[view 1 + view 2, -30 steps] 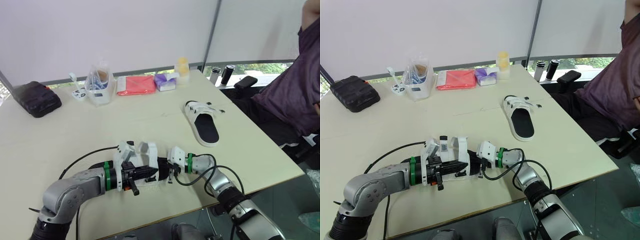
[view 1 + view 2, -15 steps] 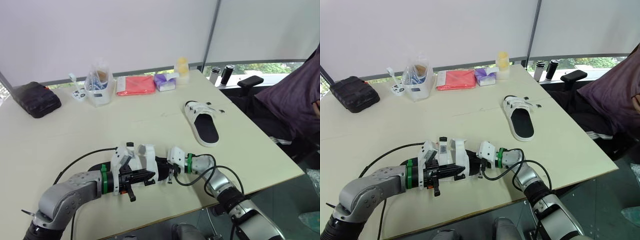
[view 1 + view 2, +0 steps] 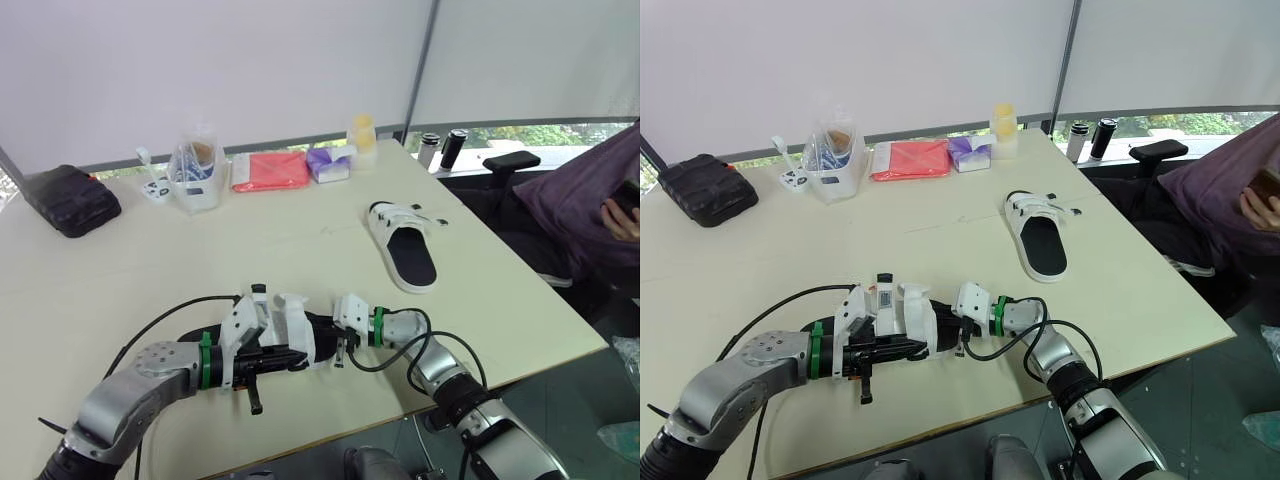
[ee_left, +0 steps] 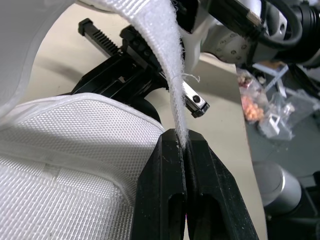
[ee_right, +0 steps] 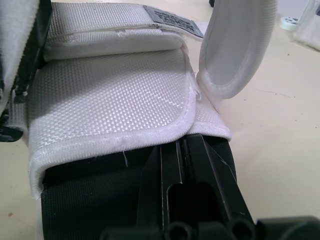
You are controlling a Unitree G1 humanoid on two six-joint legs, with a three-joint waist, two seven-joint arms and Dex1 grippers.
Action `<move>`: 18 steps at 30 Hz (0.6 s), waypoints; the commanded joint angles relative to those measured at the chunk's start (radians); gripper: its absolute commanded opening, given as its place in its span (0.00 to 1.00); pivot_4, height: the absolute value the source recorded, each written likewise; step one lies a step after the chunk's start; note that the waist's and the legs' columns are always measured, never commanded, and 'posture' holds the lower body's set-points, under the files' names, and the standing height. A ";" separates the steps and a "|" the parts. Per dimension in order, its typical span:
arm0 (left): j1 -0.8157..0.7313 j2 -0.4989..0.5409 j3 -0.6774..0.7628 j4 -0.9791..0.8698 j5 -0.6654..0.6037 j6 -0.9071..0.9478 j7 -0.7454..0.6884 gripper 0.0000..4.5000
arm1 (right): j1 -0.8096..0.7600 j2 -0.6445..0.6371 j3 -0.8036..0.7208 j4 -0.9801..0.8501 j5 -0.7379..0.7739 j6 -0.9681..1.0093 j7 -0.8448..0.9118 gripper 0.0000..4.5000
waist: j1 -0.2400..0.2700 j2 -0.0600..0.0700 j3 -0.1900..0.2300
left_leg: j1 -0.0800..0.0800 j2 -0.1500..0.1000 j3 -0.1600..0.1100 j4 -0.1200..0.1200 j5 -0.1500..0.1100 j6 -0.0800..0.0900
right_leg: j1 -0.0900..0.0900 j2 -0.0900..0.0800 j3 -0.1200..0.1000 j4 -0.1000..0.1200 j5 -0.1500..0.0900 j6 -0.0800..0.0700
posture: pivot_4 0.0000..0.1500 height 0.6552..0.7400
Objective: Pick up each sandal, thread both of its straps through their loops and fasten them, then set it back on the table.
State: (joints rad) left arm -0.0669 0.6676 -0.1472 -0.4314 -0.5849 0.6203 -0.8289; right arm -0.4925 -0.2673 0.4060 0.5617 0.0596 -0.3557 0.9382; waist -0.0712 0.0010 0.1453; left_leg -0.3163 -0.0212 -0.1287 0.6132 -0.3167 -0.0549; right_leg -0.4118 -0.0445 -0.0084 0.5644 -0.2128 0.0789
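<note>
A white-strapped sandal with a black sole (image 3: 300,335) sits at the table's near edge, held between both grippers. My left gripper (image 4: 182,137) is shut on one white strap (image 4: 162,55), pinching its edge between the fingertips. It reaches in from the left (image 3: 278,358). My right gripper (image 5: 187,142) is shut on the sandal's black sole edge under the woven white upper (image 5: 110,95), and comes in from the right (image 3: 338,345). A second sandal (image 3: 405,250) lies flat on the table farther right, with its straps over its toe end.
Along the far edge stand a black case (image 3: 70,198), a clear tub (image 3: 197,172), a red pouch (image 3: 272,170), a purple pack (image 3: 330,162) and a yellow bottle (image 3: 364,138). A seated person (image 3: 600,195) is at the right. A black cable (image 3: 165,318) trails over the table by my left arm.
My left gripper has drawn slightly back toward the near left, keeping the strap. The right gripper has stayed put. The person at the right has leaned farther away.
</note>
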 commanded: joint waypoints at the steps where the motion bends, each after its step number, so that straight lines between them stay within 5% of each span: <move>1: -0.013 -0.035 -0.004 0.040 0.026 0.022 0.042 0.01 | 0.049 -0.024 0.039 0.192 -0.120 0.083 -0.046 0.00 | 0.001 0.000 0.000 | 0.000 0.000 0.000 0.000 0.000 0.000 | 0.000 0.000 0.000 0.000 0.000 0.000 | 1.00 1.00; 7: 0.014 0.019 -0.018 0.033 0.021 0.050 -0.031 0.01 | 0.047 -0.027 0.037 0.198 -0.121 0.079 -0.047 0.00 | 0.000 0.000 -0.002 | 0.002 0.000 0.000 0.001 0.000 0.000 | 0.000 0.000 0.000 0.000 0.000 0.000 | 1.00 1.00; 10: 0.004 0.009 0.007 0.031 -0.015 0.075 -0.027 0.19 | 0.045 -0.027 0.038 0.203 -0.121 0.078 -0.048 0.00 | -0.001 0.001 -0.002 | 0.002 0.000 0.001 0.001 -0.001 0.000 | -0.001 0.000 -0.002 0.000 0.000 0.000 | 1.00 1.00; 16: 0.001 -0.019 0.125 -0.034 -0.133 0.134 0.025 0.84 | 0.042 -0.025 0.039 0.204 -0.122 0.078 -0.050 0.00 | 0.000 0.000 -0.002 | 0.001 0.000 0.001 0.001 -0.001 0.000 | -0.001 0.000 -0.002 0.000 0.000 0.000 | 1.00 1.00; 18: -0.006 -0.028 0.182 -0.058 -0.201 0.175 0.057 0.84 | 0.043 -0.026 0.040 0.206 -0.123 0.077 -0.049 0.00 | 0.001 0.000 -0.001 | 0.000 0.000 0.001 0.001 -0.001 0.000 | 0.000 0.000 -0.002 0.000 0.000 0.000 | 1.00 1.00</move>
State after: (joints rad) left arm -0.0635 0.6374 -0.0423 -0.4644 -0.7399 0.7728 -0.8080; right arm -0.5006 -0.2654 0.4070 0.5765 0.0596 -0.3573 0.9317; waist -0.0704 0.0012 0.1440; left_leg -0.3167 -0.0209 -0.1289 0.6138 -0.3172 -0.0546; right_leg -0.4124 -0.0444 -0.0100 0.5644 -0.2128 0.0789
